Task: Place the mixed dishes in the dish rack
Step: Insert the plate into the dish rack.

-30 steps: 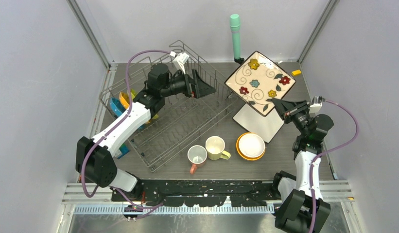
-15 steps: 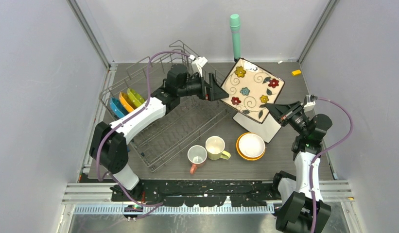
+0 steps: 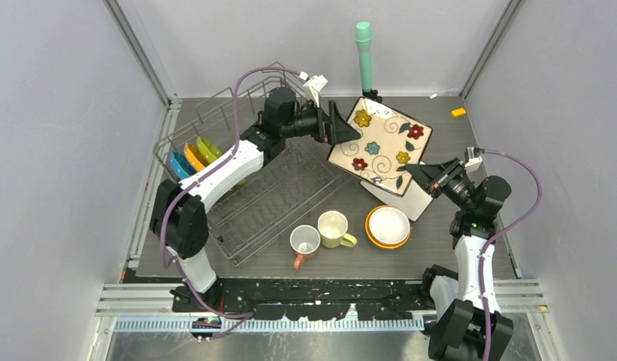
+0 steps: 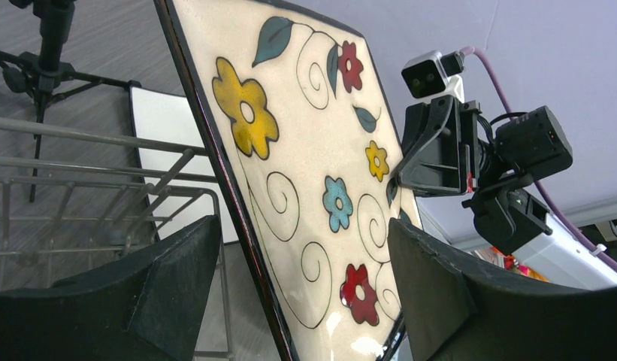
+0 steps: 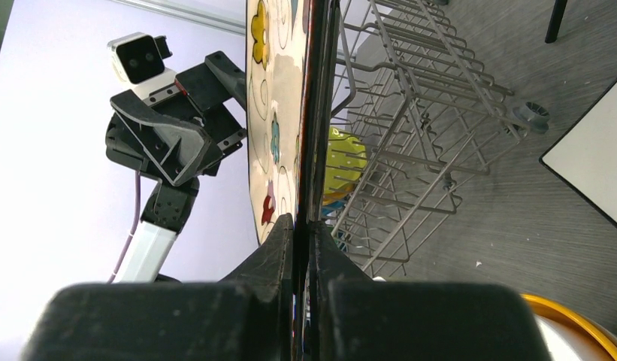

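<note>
My right gripper (image 3: pixel 419 171) is closed tight on the near right corner of the floral plate (image 3: pixel 376 147), and that pinch alone carries the plate clear of the table. The right wrist view shows both fingers pressed flat against the two faces at the rim. The plate hangs tilted in the air, over the table's middle and just right of the rack (image 3: pixel 252 203), with its painted face turned up and away from my bases. Its diagonal runs from the right gripper at the near right corner to my left gripper (image 3: pixel 337 128) at the far left edge. The left jaws stand wide apart and straddle that far edge. In the left wrist view the rim passes between the two fingers, closer to the left one. I see a gap to the painted face, and neither pad visibly presses on the plate, so the left gripper has hold of nothing. The relation that governs the next move is this: the plate's edge already lies inside the left jaws, at a slant to their closing line, and the left arm is the one nearer the rack. I judge the step in hand to be a handover. The left jaws need to close on the rim before the right ones let go. Round plates (image 3: pixel 191 156) already stand in the rack's left end.
</note>
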Controlling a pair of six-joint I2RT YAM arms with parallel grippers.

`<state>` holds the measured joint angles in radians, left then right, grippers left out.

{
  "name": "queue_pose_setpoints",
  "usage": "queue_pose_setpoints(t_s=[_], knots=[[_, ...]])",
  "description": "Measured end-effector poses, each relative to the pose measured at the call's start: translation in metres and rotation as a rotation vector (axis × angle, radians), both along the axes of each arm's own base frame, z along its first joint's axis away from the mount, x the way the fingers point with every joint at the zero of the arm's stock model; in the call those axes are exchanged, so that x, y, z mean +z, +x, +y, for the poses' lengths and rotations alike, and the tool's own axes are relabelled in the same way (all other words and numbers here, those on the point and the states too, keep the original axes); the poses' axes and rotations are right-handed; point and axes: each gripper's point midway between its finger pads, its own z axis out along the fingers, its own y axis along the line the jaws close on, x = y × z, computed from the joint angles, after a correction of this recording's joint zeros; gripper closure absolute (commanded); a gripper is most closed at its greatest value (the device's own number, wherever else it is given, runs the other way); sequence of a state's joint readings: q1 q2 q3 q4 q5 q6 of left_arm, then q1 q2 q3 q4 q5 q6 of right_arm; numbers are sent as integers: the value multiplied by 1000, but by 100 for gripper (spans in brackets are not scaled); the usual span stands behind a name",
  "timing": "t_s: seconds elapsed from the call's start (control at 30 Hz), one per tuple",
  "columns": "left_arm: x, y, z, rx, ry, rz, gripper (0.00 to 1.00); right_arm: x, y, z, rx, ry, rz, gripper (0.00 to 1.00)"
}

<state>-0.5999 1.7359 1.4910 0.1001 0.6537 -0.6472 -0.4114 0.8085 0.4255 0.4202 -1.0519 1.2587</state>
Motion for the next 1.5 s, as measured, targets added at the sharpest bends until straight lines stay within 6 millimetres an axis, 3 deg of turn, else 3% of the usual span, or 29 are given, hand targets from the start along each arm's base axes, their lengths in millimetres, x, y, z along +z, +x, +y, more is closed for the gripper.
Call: queue_pose_setpoints(t_s=[0.23, 0.7, 0.93, 1.03, 1.17, 1.27, 1.43, 1.5], knots=[[-5, -6, -2, -42, 4, 19, 19, 0, -2, 3, 14, -7, -5, 100], [-5, -14, -5, -76, -1, 28, 39, 13, -8, 13, 69, -3, -53, 100], [-10, -13, -5, -69, 5, 36, 55, 15, -12, 16, 94, -6, -62, 100], [-12, -11, -4, -55, 8, 40, 68, 15, -12, 17, 96, -8, -64, 100], [-12, -11, -4, -41, 1, 69, 77, 12, -11, 17, 94, -17, -61, 100], [-10, -11, -3, -32, -3, 75, 100, 12, -10, 17, 95, -23, -67, 100], [-12, -11, -2, -6, 9, 92, 100, 10, -10, 17, 93, -32, -63, 99], [-12, -11, -1, 6, 16, 99, 100, 9, -9, 17, 92, -39, -58, 94]])
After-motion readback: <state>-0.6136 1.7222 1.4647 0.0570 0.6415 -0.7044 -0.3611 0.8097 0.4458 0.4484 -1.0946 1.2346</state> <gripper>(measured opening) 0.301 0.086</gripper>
